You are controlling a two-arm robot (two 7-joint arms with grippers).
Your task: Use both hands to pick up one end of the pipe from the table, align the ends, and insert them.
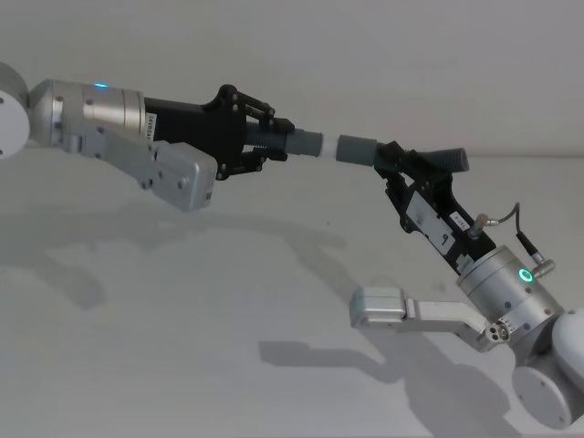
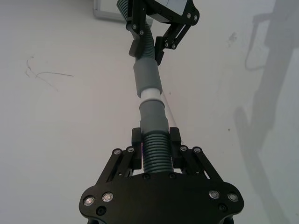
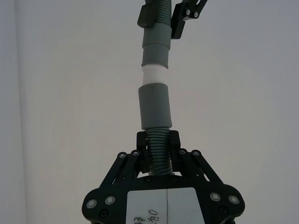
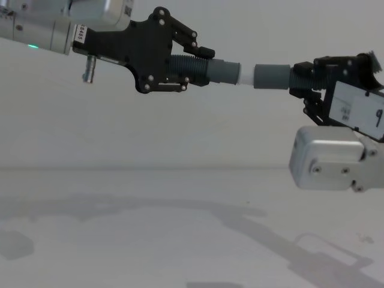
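Both pipe pieces hang in the air above the white table point(image 1: 182, 347), in line with each other. My left gripper point(image 1: 272, 137) point(image 4: 193, 69) point(image 2: 155, 140) is shut on the ribbed body of one piece point(image 2: 156, 154). Its smooth cuff point(image 1: 310, 144) carries a short white tip point(image 4: 246, 75). My right gripper point(image 1: 394, 162) point(image 4: 306, 81) point(image 3: 158, 140) is shut on the ribbed body of the other piece point(image 3: 156, 156), and its cuff point(image 1: 356, 149) point(image 3: 155, 105) faces the white tip. The tip spans the short gap between the two cuffs and reaches the right cuff's mouth.
The grey housing of my right arm point(image 1: 383, 306) point(image 4: 327, 159) hangs below the right gripper. Arm shadows lie across the table. A faint scratch mark point(image 2: 42, 74) shows on the surface, and a pale panel edge point(image 2: 105, 11) lies beyond the pipe.
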